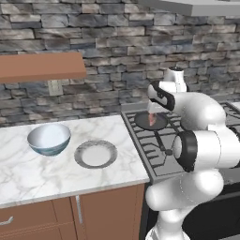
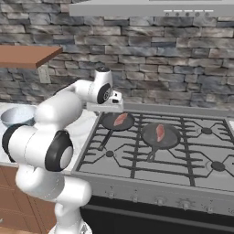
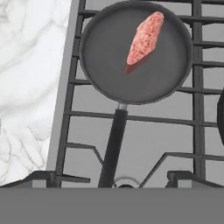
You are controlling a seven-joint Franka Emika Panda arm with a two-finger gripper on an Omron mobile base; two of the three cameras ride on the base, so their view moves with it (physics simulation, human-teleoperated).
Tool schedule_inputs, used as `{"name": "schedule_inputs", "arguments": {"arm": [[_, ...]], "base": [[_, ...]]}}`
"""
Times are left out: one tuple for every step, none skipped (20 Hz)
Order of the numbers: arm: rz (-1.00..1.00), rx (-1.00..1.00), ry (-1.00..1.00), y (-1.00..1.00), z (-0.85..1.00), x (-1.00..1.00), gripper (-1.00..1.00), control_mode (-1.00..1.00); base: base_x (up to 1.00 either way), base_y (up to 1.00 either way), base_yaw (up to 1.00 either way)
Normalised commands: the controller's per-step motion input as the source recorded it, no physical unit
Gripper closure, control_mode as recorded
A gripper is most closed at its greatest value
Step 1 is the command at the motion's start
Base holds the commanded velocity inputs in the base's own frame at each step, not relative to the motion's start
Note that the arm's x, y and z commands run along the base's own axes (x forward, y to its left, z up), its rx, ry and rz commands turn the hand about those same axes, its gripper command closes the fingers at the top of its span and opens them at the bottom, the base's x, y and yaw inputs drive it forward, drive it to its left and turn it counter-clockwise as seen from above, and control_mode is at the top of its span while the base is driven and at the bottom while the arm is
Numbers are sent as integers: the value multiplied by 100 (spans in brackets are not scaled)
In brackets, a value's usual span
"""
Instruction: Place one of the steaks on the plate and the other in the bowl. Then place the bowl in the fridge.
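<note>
One steak (image 3: 145, 38), a pinkish-red slab, lies in a dark frying pan (image 3: 109, 57) on the stove's left burner. My gripper (image 3: 113, 177) hangs open above this pan, nearer its handle, holding nothing. Both base views show the gripper (image 1: 153, 110) (image 2: 116, 98) over that steak (image 1: 152, 119) (image 2: 120, 119). A second steak (image 2: 160, 132) rests in another pan (image 2: 171, 137) further right. On the marble counter left of the stove stand the pale blue bowl (image 1: 49, 138) and the grey-rimmed plate (image 1: 110, 153), both with nothing in them. The fridge is out of view.
The gas stove's black grates (image 2: 183, 155) spread to the right of the counter (image 1: 28, 173). A wooden shelf (image 1: 40, 66) hangs above the bowl. A stone wall (image 1: 108, 56) backs everything, and a range hood (image 2: 151, 8) sits overhead. The pan handle (image 3: 111, 148) points toward me.
</note>
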Motion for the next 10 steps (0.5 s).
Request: {"name": "schedule_inputs", "arguments": {"arm": [[0,-1,0,0,-24,51,-100,-100],[0,0,0,0,-25,51,-100,-100],[0,0,0,-2,-28,50,-100,-100],[0,-1,0,0,-32,42,-100,-100],[0,-3,0,0,-32,45,-100,-100],[0,-4,-1,0,-33,39,-100,-100],[0,-2,-1,-1,-36,33,-100,-100],[0,-1,-2,-4,-38,29,-100,-100],[0,0,-2,-6,-42,29,-100,-100],[0,-1,-2,-2,-37,33,-100,-100]], "base": [[0,0,0],[0,0,0],[0,0,0],[0,0,0],[0,0,0],[0,0,0],[0,0,0],[0,0,0],[0,0,0],[0,0,0]]}}
